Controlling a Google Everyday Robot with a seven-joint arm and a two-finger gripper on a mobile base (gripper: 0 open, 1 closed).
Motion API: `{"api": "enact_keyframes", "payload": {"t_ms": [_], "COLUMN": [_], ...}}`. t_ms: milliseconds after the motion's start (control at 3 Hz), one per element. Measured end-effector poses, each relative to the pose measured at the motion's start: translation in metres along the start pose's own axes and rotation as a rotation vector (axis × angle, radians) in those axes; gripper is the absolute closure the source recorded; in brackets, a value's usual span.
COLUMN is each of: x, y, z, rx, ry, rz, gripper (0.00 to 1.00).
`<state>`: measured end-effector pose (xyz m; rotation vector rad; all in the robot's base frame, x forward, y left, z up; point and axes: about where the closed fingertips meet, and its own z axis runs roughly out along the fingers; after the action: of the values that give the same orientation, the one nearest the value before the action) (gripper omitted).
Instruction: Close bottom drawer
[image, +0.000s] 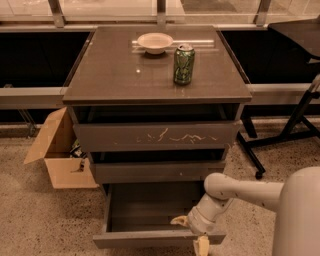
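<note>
Camera view looks down at a dark-grey cabinet (125, 80) with three drawers, standing on a speckled floor (40, 220). The bottom drawer (140, 240) is pulled well out of the cabinet toward the camera, its shallow inside bare and its plain front panel lying lowest in the picture. The gripper (191, 233) is at the right end of that front panel. Its two tan fingers are spread apart, one fingertip (179, 220) just inside the drawer and the other in front of the panel, so they straddle the panel's top edge; whether they press on it cannot be told. The pale arm (240, 191) reaches in from the right, from the robot's rounded body at the lower right corner. Above, the middle drawer (150, 171) and the top drawer (115, 136), which has white scratches on its front, each stand slightly out, with a dark gap over them. On the cabinet top a green can (184, 64) stands upright a little right of centre, nearer the front, and a small white bowl (155, 42) sits just behind it to the left. An open cardboard box (60, 162) rests on the floor beside the cabinet's left side, and a black stand (295, 122) is at the right.
</note>
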<state>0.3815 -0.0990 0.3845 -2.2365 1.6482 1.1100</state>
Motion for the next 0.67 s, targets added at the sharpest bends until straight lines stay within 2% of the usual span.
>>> {"api": "enact_keyframes", "payload": {"t_ms": [333,667], "x": [0.029,0.051], "y": [-0.009,-0.016], "z": [0.045,0.08], "rx": [-0.029,-0.047], "ry": [-0.033,-0.06], "rz": [0.023,0.051], "gripper": [0.15,0.37]}}
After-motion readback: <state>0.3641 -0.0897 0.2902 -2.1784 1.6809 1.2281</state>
